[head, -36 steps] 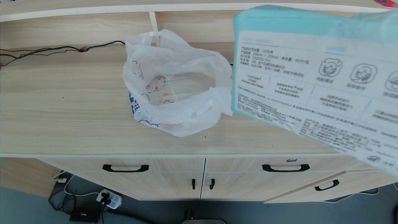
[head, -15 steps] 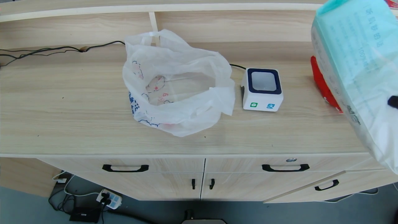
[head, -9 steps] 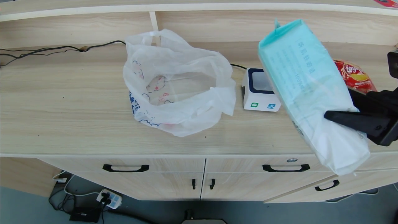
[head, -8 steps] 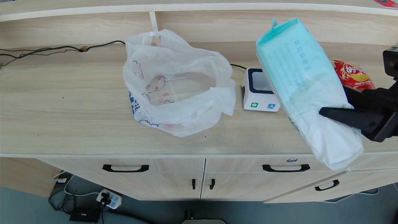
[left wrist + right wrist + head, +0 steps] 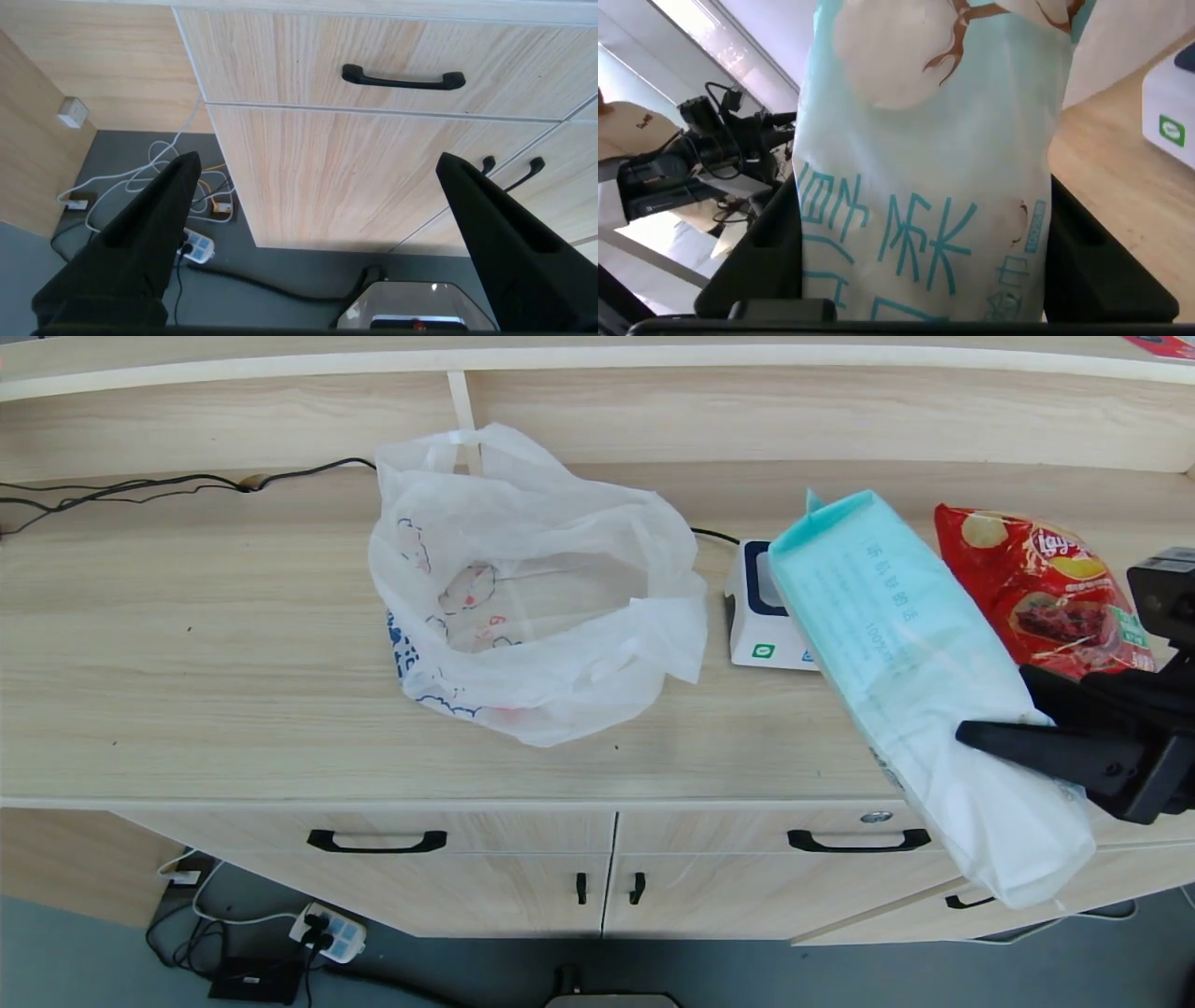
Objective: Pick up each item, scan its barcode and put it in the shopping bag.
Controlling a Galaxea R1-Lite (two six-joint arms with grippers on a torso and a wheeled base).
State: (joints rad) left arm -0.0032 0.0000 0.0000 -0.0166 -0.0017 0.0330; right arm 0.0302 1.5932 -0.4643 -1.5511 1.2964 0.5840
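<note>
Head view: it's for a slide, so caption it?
Right gripper holds the tissue pack at the scanner, bag beside it.

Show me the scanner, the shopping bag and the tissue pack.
scanner (image 5: 750, 627), head view, on its white front face, the part left uncovered.
shopping bag (image 5: 560, 686), head view, on its near wall.
tissue pack (image 5: 887, 625), head view, on its teal printed side.

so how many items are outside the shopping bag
2: the teal tissue pack, held in the right gripper near the scanner, and the red chip bag lying on the counter to its right. Others may be hidden behind the pack.
</note>
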